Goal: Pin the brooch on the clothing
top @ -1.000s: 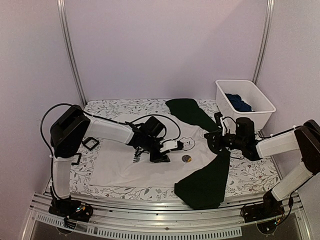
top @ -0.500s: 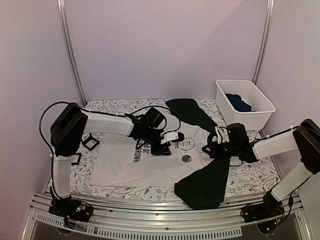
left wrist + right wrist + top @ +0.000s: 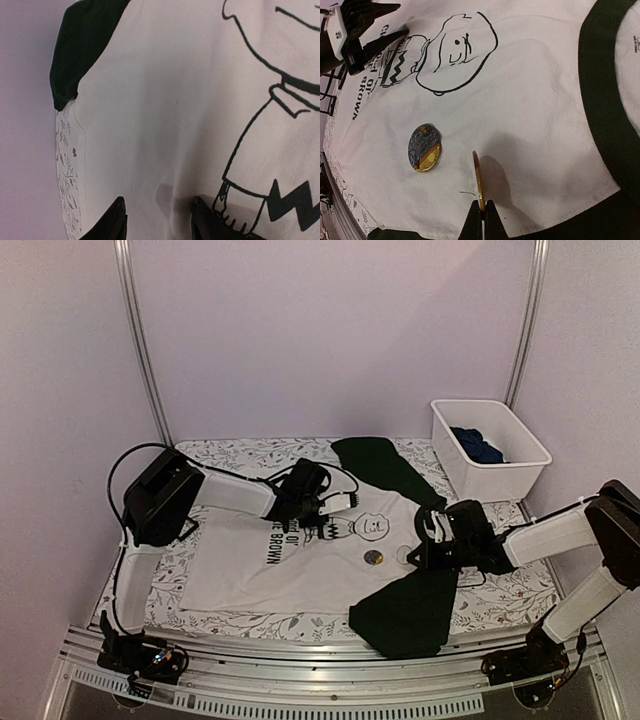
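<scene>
Clothing lies spread flat on the counter, print up, giving a smooth face for pinning. Its brooch rests loose on the white chest, near the printed face. Just right of it, the right claw is clamped on a thin gold piece. The left claw, half open and empty, hovers at the print, likely to steady the cloth.

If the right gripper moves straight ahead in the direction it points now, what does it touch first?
Probably the white cloth of the T-shirt, beside the brooch; the thin gold piece in the right gripper would touch first. Depth is unclear.
</scene>
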`<state>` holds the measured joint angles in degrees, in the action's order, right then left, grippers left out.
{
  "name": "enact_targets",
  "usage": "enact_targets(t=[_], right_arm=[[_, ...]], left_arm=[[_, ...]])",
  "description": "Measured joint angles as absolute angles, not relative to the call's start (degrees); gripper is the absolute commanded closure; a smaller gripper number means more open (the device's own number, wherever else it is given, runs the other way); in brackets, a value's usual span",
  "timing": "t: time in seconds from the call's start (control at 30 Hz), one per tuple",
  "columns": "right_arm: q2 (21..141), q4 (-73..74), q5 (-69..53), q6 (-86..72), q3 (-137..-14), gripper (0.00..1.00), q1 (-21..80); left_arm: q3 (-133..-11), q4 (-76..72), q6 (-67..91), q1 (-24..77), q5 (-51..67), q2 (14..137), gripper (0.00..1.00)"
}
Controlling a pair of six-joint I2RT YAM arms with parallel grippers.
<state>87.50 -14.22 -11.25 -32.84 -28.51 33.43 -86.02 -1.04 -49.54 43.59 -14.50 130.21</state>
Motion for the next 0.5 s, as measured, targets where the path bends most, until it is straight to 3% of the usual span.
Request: enact_targets(t=[0.27, 0.5], right_arm=[[82.61, -8.14, -8.71, -34.59, -27.42, 1.0, 33.43], [82.46, -4.89, -8.47, -27.33, -34.26, 1.0, 33.43]], left_arm=[[-84.55, -4.82, -53.1, 43.03, -16.82, 130.32, 0.49], [-85.14, 4.69, -49.52, 43.05, -4.91, 126.54, 0.44]])
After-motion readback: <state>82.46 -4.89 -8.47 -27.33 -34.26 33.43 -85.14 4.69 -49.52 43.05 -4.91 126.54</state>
